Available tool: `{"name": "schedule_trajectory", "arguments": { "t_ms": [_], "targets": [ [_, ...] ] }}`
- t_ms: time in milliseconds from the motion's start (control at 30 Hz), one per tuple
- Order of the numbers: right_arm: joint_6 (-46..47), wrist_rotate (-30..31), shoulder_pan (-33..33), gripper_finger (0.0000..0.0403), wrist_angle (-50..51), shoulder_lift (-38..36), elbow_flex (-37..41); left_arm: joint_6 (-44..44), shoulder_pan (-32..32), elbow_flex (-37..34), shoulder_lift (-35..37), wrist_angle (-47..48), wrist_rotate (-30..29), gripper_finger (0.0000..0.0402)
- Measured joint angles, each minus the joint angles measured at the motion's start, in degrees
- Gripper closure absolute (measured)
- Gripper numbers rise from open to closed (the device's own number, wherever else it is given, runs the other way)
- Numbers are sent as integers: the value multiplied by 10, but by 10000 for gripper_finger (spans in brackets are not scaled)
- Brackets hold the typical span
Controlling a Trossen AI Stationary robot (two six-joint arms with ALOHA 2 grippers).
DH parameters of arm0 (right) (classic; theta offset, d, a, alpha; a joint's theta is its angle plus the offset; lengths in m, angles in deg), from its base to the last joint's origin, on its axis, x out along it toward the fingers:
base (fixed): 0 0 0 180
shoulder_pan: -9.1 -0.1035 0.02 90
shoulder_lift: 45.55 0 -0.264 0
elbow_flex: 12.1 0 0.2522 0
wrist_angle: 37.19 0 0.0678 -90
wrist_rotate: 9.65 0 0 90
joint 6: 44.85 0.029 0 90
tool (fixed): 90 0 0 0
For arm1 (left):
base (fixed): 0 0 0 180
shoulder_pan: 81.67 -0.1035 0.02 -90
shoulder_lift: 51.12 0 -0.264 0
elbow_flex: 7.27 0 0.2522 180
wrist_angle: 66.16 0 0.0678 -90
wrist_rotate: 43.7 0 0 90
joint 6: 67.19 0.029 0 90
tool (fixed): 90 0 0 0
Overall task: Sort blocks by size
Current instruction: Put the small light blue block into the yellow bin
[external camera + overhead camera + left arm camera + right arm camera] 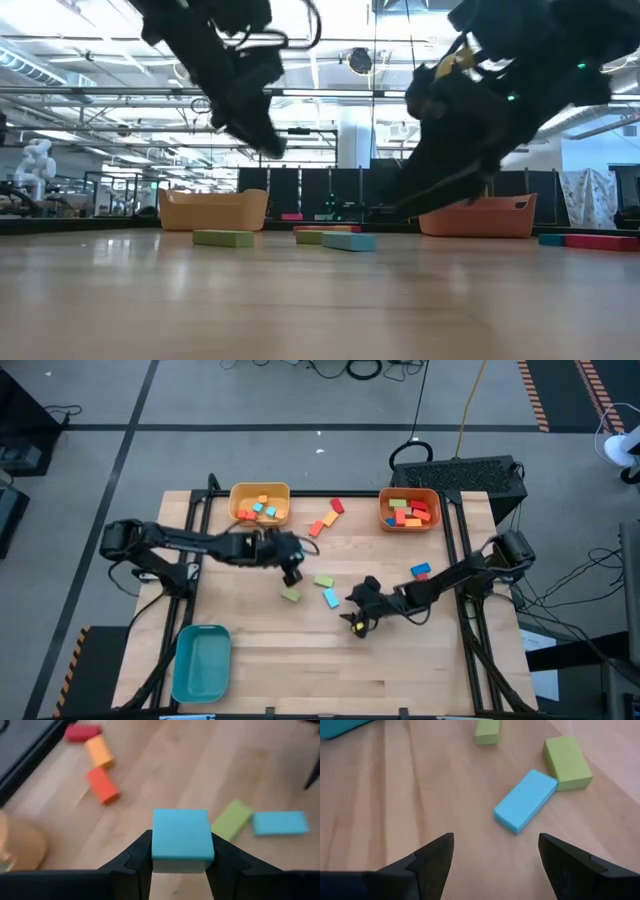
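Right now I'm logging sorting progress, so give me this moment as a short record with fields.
left gripper: shut on a light blue block, held above the table's middle
right gripper: open, empty, low over the table near a light blue bar
yellow bin: holds a few small blocks
orange bin: holds several larger blocks
teal bin: looks empty
loose on table: green blocks, red and orange blocks, a blue and a red block near the right arm

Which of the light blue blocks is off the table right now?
The light blue cube clamped in the left gripper; the flat light blue block lies loose on the table.
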Motion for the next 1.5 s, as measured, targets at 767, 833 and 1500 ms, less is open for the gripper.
{"name": "schedule_trajectory", "arguments": {
  "t_ms": [767, 833, 1500],
  "targets": [
    [-143, -157, 224, 126, 97, 0, -70, 105, -332, 0, 15, 29, 109, 263],
    [-141, -157, 232, 126, 118, 0, -86, 104, -345, 0, 15, 29, 119, 263],
    [-139, -168, 211, 126, 174, 0, -123, 70, -431, -29, 14, 65, 118, 263]
  ]
}}
